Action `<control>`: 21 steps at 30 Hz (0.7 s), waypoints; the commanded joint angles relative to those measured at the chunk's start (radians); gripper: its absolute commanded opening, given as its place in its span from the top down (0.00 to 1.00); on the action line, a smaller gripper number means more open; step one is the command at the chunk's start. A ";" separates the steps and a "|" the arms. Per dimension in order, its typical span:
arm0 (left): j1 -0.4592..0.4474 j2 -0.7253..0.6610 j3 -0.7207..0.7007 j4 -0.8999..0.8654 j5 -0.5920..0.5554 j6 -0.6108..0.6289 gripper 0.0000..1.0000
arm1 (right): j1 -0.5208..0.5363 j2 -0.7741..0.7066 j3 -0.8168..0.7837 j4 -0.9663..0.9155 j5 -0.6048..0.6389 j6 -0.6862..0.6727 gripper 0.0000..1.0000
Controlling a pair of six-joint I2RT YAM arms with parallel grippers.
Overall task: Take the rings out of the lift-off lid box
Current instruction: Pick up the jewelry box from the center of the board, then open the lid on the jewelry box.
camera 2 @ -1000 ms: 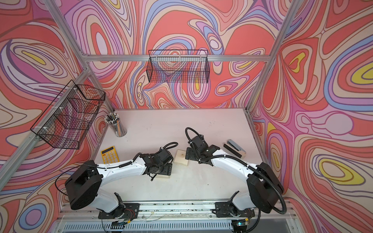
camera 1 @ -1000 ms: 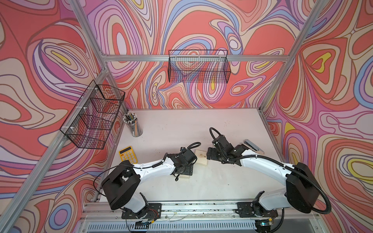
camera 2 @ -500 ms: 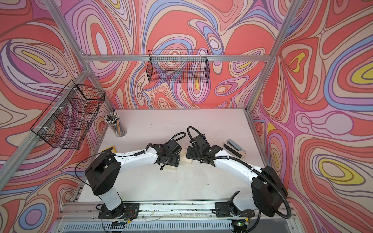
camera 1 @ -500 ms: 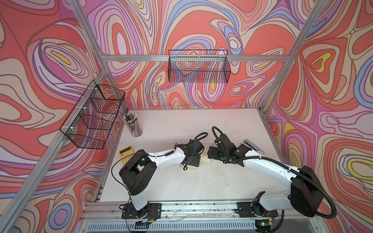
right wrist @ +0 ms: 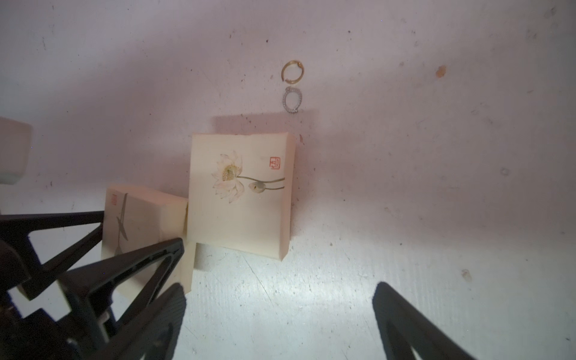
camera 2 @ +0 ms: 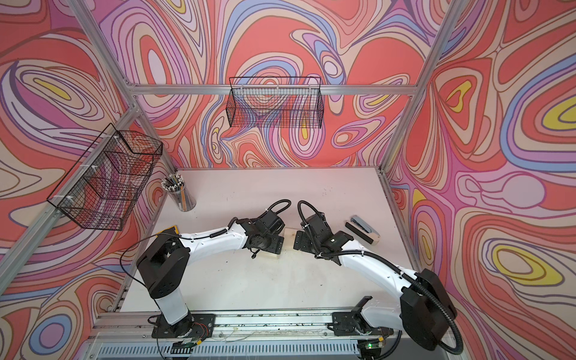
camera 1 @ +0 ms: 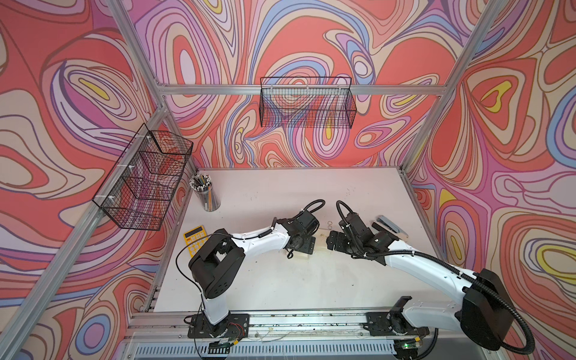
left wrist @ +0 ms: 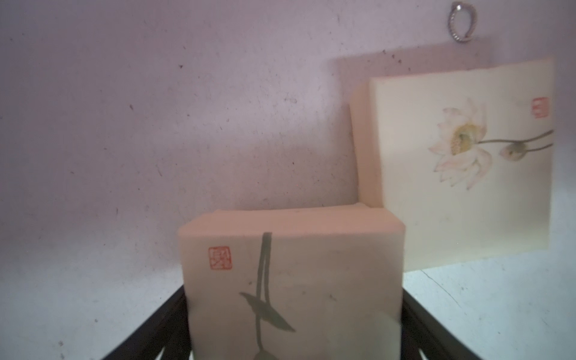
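Right wrist view: gold ring point(right wrist: 283, 73) and studded silver ring point(right wrist: 284, 99) lie flat on the bare counter point(right wrist: 436, 193). They sit just beside each other, just off one edge of the flower lid point(right wrist: 240, 202) and not touching it. Neither is inside anything.

Right tool point(right wrist: 277, 290): fingers wide apart, empty, hanging over the counter near the lid.

Left tool point(left wrist: 293, 293): clamped across the other box part point(right wrist: 140, 218), whose side walls sit flush against both fingers in the left wrist view. That part butts against the lid. Can't tell which way its opening faces or whether it rests on the counter.

My read: extraction looks done, and what's left is letting go of the box part.

Handling, if a ring needs moving:
- Both are tiny, light, rigid metal. They won't deform, but they'll skate on the smooth counter and can flick away if pinched off-centre.
- They lie flat, with almost no height to grab. Bring the fingertips right down to the counter and pinch across the band, outer edge to outer edge.
- The gold one looks thin and split at one spot, so keep off the gap.
- The studded band should give slightly more bite.
- They sit close together, so come in from the outer side or the neighbour gets nudged.
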 commanded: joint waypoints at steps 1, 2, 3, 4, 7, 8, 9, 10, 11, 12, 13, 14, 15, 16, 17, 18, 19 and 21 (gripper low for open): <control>0.013 -0.050 0.024 -0.039 0.008 0.024 0.16 | -0.006 -0.015 -0.029 0.060 -0.055 0.023 0.02; 0.017 -0.061 0.017 -0.035 0.017 0.026 0.15 | -0.006 -0.013 -0.036 0.078 -0.070 0.026 0.02; 0.021 -0.073 0.012 -0.029 0.024 0.027 0.14 | -0.006 -0.012 -0.043 0.092 -0.081 0.030 0.02; 0.026 -0.085 0.001 -0.021 0.030 0.022 0.14 | -0.008 -0.008 -0.049 0.110 -0.092 0.033 0.02; 0.045 -0.107 -0.027 0.002 0.062 0.012 0.15 | -0.009 0.005 -0.066 0.156 -0.125 0.045 0.02; 0.055 -0.111 -0.035 0.008 0.081 0.006 0.15 | -0.009 0.010 -0.072 0.177 -0.140 0.049 0.02; 0.064 -0.113 -0.044 0.015 0.098 0.002 0.15 | -0.009 0.014 -0.079 0.197 -0.153 0.054 0.02; 0.075 -0.118 -0.055 0.028 0.120 -0.006 0.16 | -0.009 0.020 -0.089 0.228 -0.174 0.062 0.02; 0.085 -0.123 -0.066 0.038 0.134 -0.011 0.16 | -0.009 0.023 -0.096 0.252 -0.191 0.070 0.03; 0.095 -0.130 -0.077 0.051 0.151 -0.017 0.16 | -0.009 0.027 -0.102 0.278 -0.208 0.078 0.03; 0.105 -0.138 -0.086 0.062 0.161 -0.024 0.16 | -0.009 0.034 -0.109 0.299 -0.220 0.087 0.03; 0.111 -0.144 -0.089 0.067 0.166 -0.026 0.16 | -0.009 0.039 -0.114 0.317 -0.231 0.092 0.03; 0.119 -0.150 -0.091 0.070 0.171 -0.028 0.17 | -0.009 0.044 -0.119 0.335 -0.242 0.094 0.04; 0.124 -0.153 -0.090 0.071 0.178 -0.027 0.17 | -0.009 0.050 -0.122 0.350 -0.249 0.093 0.04; 0.128 -0.155 -0.089 0.069 0.182 -0.025 0.17 | -0.009 0.054 -0.124 0.360 -0.254 0.092 0.04; 0.130 -0.157 -0.085 0.068 0.188 -0.023 0.17 | -0.009 0.057 -0.126 0.375 -0.262 0.090 0.04; 0.132 -0.158 -0.082 0.071 0.198 -0.024 0.17 | -0.009 0.060 -0.130 0.389 -0.269 0.088 0.05; 0.138 -0.158 -0.083 0.085 0.241 -0.031 0.17 | -0.009 0.061 -0.134 0.410 -0.278 0.084 0.06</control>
